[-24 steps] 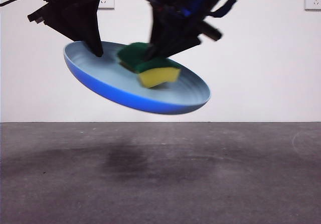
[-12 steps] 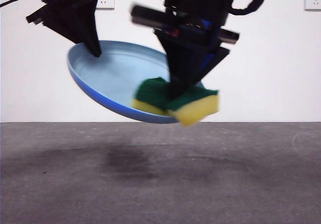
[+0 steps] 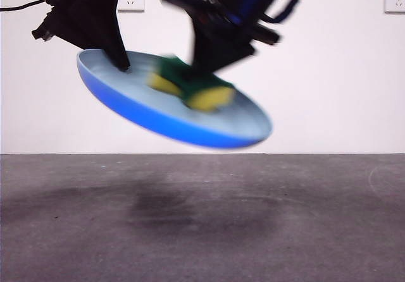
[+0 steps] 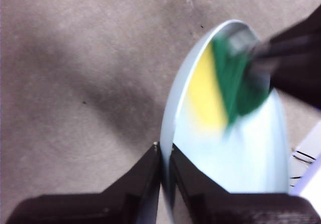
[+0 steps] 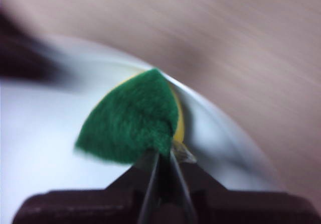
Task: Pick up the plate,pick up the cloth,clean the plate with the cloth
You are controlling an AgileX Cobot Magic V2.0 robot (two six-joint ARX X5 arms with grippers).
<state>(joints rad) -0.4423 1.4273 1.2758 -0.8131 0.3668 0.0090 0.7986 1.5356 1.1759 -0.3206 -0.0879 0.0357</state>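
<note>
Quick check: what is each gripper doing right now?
Left gripper: shut on the round light-blue plate's rim.
Right gripper: shut on the yellow-and-green sponge.

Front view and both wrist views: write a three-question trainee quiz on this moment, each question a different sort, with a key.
1. True or false: the plate rests flat on the table.
2. The left gripper is shut on: A) the plate's rim B) the cloth C) nothing.
3. Fill in: the right gripper holds the cloth against the plate's ____ face.

Key: 1 false, it is tilted in the air; 2 A; 3 inner.
</note>
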